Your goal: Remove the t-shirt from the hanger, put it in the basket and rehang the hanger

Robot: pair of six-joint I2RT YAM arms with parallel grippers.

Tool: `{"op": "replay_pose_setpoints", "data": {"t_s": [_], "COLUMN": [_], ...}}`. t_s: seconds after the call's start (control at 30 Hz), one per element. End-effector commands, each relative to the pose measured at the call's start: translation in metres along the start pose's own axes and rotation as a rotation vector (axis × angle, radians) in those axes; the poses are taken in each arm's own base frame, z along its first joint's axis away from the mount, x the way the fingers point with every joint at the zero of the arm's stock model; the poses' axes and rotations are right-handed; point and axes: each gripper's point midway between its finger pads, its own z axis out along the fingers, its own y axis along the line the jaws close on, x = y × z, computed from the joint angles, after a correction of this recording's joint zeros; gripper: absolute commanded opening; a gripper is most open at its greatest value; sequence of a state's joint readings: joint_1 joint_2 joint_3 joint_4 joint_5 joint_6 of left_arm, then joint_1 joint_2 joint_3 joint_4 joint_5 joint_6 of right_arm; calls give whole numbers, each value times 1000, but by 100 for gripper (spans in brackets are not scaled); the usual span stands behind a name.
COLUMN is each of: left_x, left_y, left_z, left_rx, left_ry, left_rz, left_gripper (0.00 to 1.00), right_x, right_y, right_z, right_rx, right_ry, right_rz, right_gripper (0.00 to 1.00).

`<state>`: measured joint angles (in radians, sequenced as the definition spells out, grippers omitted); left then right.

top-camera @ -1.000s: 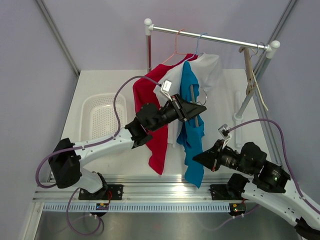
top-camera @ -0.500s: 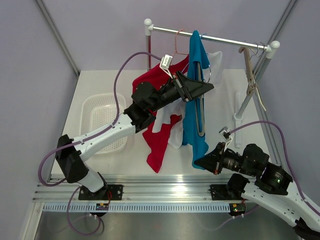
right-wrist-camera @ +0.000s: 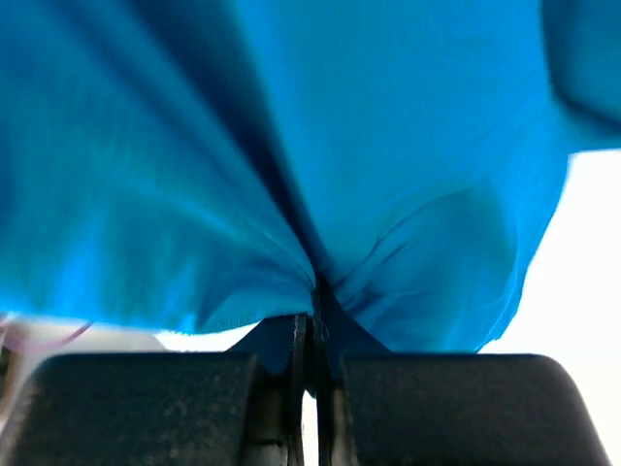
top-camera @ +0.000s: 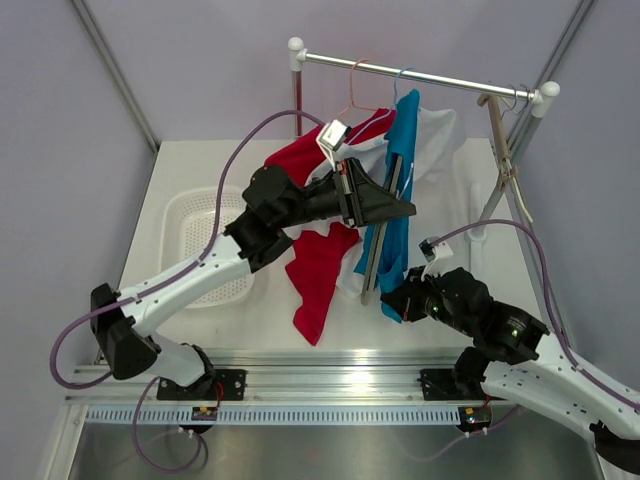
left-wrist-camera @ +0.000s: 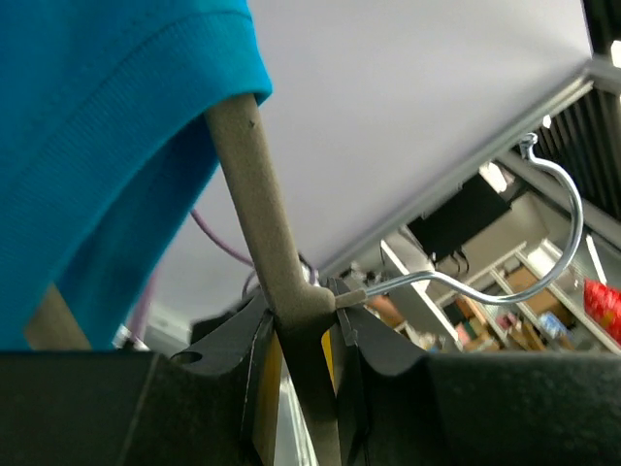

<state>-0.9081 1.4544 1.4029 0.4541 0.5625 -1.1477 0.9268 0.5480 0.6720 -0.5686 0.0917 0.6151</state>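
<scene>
Since a second ago the left pincer (top-camera: 403, 209) has risen and the right pincer (top-camera: 392, 298) has come down; left is clenched on the neck of the grey hanger (top-camera: 374, 255), whose hook hangs free of the rail; right is clamped on the lower hem of the blue t-shirt (top-camera: 402, 150), which drapes the tilted hanger above the bench (top-camera: 190, 170); red shirt (top-camera: 320, 270) just beside it; basket (top-camera: 205, 235) well apart on the left.

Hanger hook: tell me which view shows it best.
Left wrist: the hanger hook curves clear against the wall, its neck clamped in the left gripper. Top external shows only the hanger bar inside the blue t-shirt; right wrist, only fabric in the right gripper.
</scene>
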Motion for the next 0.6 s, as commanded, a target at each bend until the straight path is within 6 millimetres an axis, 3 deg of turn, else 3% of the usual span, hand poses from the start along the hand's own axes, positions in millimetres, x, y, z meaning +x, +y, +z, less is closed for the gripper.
{"op": "replay_pose_setpoints", "data": {"t_s": [0.0, 0.07, 0.13, 0.17, 0.2, 0.23, 0.3, 0.4, 0.5, 0.57], "left_x": [26, 41, 53, 54, 59, 71, 77, 92, 100, 104], "left_y": [-92, -98, -91, -81, -71, -57, -44, -33, -26, -25], "left_z": [-16, -20, -38, -42, -49, -64, -77, -100, -113, -117], "left_rx": [175, 179, 165, 119, 75, 6, -57, -100, -119, -98], "left_ry": [109, 167, 163, 135, 139, 166, 164, 171, 159, 156], "left_rz": [146, 166, 126, 117, 113, 130, 145, 129, 128, 133], "left_gripper": [0, 0, 0, 0, 0, 0, 0, 0, 0, 0], "right_x": [-41, -53, -54, -54, -57, -50, -58, -61, -71, -79], "right_y": [-6, -7, 1, 7, 18, 24, 41, 67, 86, 94], "right_z": [-4, -12, -17, -21, -28, -34, -50, -78, -94, -94], "right_rx": [83, 93, 47, 13, -29, -68, -133, -266, -350, -368], "right_ry": [-163, -211, -209, -202, -196, -148, -147, -133, -150, -167], "right_rz": [-29, -40, -55, -77, -87, -99, -114, -136, -143, -135], "right_gripper": [0, 0, 19, 35, 70, 80, 86, 85, 79, 71]}}
